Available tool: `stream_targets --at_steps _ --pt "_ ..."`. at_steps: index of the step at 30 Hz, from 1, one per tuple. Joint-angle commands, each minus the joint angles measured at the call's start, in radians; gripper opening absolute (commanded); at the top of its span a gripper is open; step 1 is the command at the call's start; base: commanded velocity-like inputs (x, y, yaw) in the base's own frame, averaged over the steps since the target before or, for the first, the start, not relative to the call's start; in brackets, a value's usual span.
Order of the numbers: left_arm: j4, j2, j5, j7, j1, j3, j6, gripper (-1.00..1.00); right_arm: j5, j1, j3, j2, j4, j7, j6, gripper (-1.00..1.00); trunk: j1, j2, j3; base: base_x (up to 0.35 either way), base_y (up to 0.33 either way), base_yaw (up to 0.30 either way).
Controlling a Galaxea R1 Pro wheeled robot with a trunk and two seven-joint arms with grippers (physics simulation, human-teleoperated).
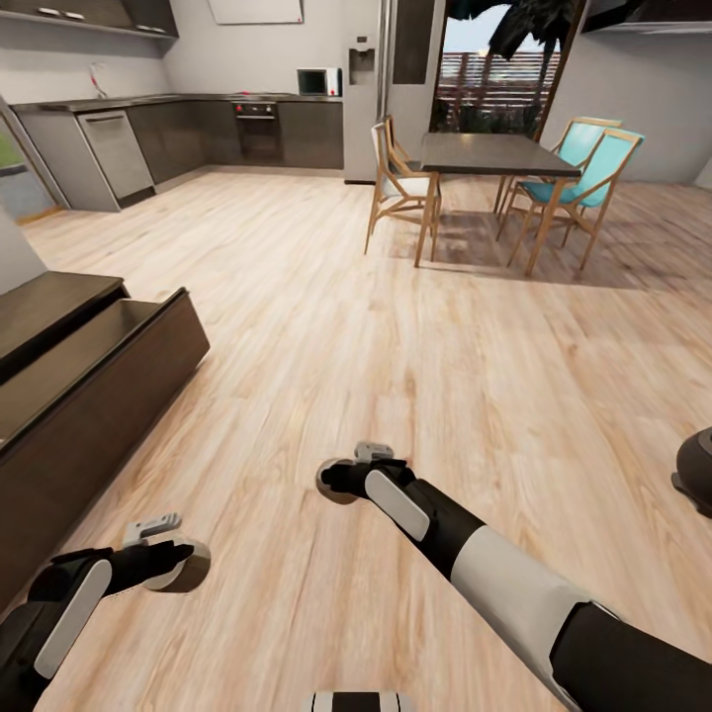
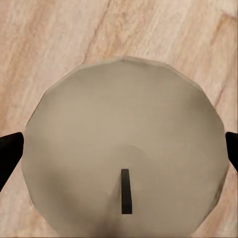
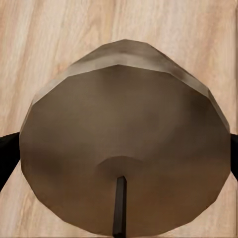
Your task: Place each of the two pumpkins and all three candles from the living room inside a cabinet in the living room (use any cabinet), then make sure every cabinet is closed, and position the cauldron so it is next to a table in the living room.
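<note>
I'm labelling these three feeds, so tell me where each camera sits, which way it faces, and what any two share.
Head view: on the robot's head, looking forward and down over the light wood plank floor toward the dining table and kitchen; both arms show, left gripper and right gripper.
Left wrist view: by the left gripper, looking along its black fingertips at a beige-grey stubby candle.
Right wrist view: by the right gripper, at a darker shaded candle.
Shared: all views show the plank floor, and the head view also shows both candles.
</note>
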State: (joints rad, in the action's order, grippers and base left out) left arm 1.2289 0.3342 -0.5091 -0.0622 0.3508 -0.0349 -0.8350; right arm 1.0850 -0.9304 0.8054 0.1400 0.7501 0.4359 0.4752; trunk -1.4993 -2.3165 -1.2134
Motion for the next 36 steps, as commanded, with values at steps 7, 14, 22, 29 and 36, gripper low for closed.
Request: stream_targets --at_steps 7,14,22,29,36 --pt "0.001 0.0 -0.008 -0.005 0.0 0.0 -0.004 -1.0 0.009 -0.001 0.003 0.0 0.002 0.009 -0.004 -1.0 0.0 0.0 -0.001 0.318 -0.098 0.0" --pt "0.001 0.0 -0.008 -0.006 0.0 0.0 -0.004 -1.0 0.009 -0.001 0.004 0.0 0.002 0.014 -0.003 -1.0 0.0 0.0 -0.001 0.318 -0.098 0.0" --pt "0.001 0.0 -0.008 -0.006 0.0 0.0 -0.004 -1.0 0.009 -0.001 0.004 0.0 0.002 0.012 -0.004 -1.0 0.0 0.0 -0.001 0.318 -0.098 0.0" --pt "0.001 0.0 -0.008 -0.006 0.0 0.0 -0.004 -1.0 0.009 -0.001 0.004 0.001 0.002 0.013 -0.002 -1.0 0.0 0.0 -0.001 0.318 -0.08 0.0" --pt "0.001 0.0 -0.006 -0.007 0.0 0.0 -0.004 -1.0 0.009 -0.001 0.003 0.0 0.002 0.012 -0.004 -1.0 0.0 0.0 -0.001 0.324 -0.004 0.0"
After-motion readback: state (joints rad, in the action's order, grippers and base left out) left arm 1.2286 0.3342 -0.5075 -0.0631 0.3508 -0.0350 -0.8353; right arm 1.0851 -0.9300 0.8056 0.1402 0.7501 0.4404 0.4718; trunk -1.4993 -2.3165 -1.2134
